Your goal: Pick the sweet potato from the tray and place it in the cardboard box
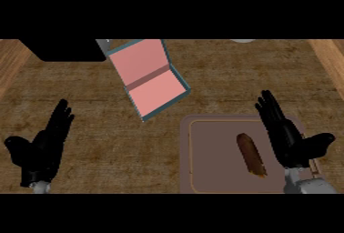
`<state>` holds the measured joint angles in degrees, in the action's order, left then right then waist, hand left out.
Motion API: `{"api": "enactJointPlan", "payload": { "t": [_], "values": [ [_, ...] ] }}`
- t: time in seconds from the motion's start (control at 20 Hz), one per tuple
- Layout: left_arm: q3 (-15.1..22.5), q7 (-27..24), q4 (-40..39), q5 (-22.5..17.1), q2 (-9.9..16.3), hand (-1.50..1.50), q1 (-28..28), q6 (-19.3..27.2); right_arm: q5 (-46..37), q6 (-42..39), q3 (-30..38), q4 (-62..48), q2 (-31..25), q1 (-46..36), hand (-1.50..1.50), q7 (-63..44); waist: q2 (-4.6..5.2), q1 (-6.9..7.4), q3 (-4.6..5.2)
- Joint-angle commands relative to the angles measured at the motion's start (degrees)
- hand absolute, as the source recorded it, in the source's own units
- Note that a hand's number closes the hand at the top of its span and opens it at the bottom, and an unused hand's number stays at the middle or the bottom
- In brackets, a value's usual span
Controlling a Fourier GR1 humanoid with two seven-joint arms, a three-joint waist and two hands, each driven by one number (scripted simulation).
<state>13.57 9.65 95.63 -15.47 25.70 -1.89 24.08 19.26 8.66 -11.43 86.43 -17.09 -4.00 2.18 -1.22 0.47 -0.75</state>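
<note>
I am looking steeply down at the brown counter (222, 82), and both of my hands are showing at the near edge of the view.

My right hand (287, 136) is hanging over the right side of the tray (201, 154), its fingers (270, 109) straight and spread apart, pointing toward the far side, with the thumb sticking out to the right. It is holding nothing. It is sitting just beside the sweet potato (250, 154), on its right, and I cannot tell whether any part of the hand is touching it.

The sweet potato is lying inside the tray, a long dark-brown piece running near to far and leaning slightly to the left at its far end. The tray is a flat brownish-mauve rectangle with rounded corners and a thin lighter rim, sitting at the near right of the counter.

My left hand (42, 148) is resting at the near left, open, fingers straight and pointing far, thumb out to the left, gripping nothing and well apart from the tray.

The cardboard box (146, 78) is lying toward the far side, left of centre, turned at an angle. It is showing a pink inside in two halves with a darker band between them, and a teal edge. It is standing apart from the tray's far left corner.

A black block (64, 49) is filling the far left corner.
</note>
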Motion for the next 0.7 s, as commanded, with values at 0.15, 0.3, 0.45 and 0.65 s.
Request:
{"api": "enactJointPlan", "payload": {
  "t": [0.15,0.3,0.45,0.65],
  "values": [
    [-4.1,-1.9,-6.8,7.4,9.1,0.00,2.4,-0.8,-7.6,-11.5,-8.1,3.1,-10.7,-4.5,-1.50,-3.9,1.49,-0.13,0.87],
    [-2.1,-0.9,-5.2,8.0,9.0,0.00,1.4,-0.8,-22.4,-15.6,-12.4,6.1,-22.8,-11.4,-1.50,-0.2,-1.26,4.11,3.20],
    [-3.1,-0.5,-7.5,9.4,11.3,0.00,3.0,-1.3,-34.9,-19.3,-19.1,4.7,-31.3,-10.3,-1.50,2.9,1.24,0.79,1.03],
    [-4.1,-3.5,-16.3,10.7,9.3,0.00,6.8,-2.1,-23.3,-23.3,-11.3,-7.8,-28.7,-5.8,-1.50,26.3,1.79,-0.71,0.64]
  ]
}}
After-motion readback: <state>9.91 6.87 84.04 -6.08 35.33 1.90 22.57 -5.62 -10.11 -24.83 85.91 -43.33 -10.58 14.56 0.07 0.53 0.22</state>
